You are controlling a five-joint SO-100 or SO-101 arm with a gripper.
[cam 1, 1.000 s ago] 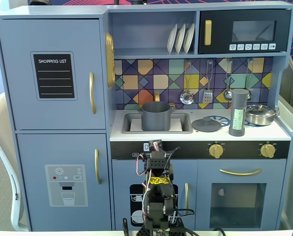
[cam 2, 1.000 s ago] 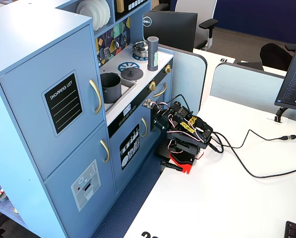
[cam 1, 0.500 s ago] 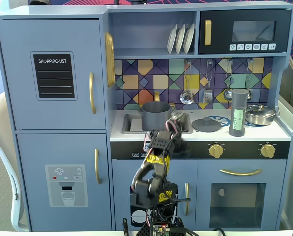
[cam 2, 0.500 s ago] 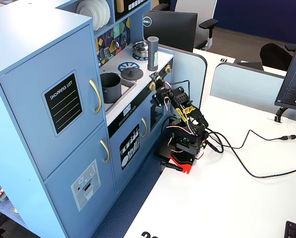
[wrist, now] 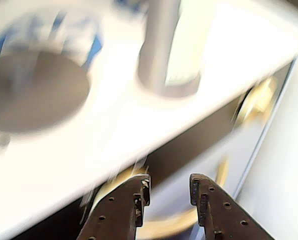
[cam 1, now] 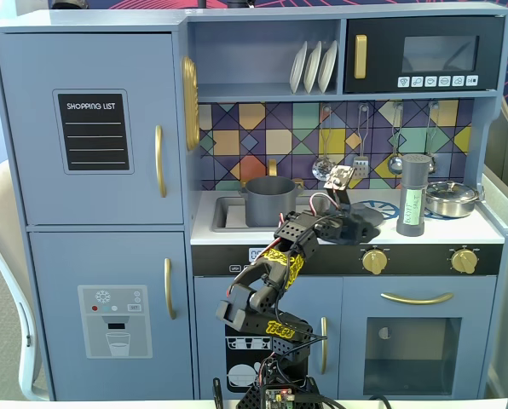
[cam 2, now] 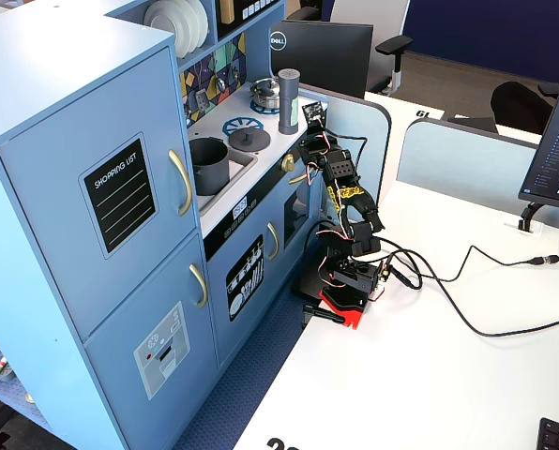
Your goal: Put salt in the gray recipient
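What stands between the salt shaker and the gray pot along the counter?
The flat gray lid lies on the counter between the salt and the gray recipient in the sink. It is low, so lifting the shaker should clear it.

The white surface (cam 1: pixel 480 230) of the toy kitchen runs beneath my arm; its sink (cam 1: pixel 228 213) at the left in the front fixed view holds the pot (cam 1: pixel 268 201); the flat lid (cam 1: pixel 358 216) lies right of the sink; the salt (cam 1: pixel 414 195) stands upright further right, beside the steel pan (cam 1: pixel 451 198); blue burner rings (cam 2: pixel 238 125) show in the side fixed view.
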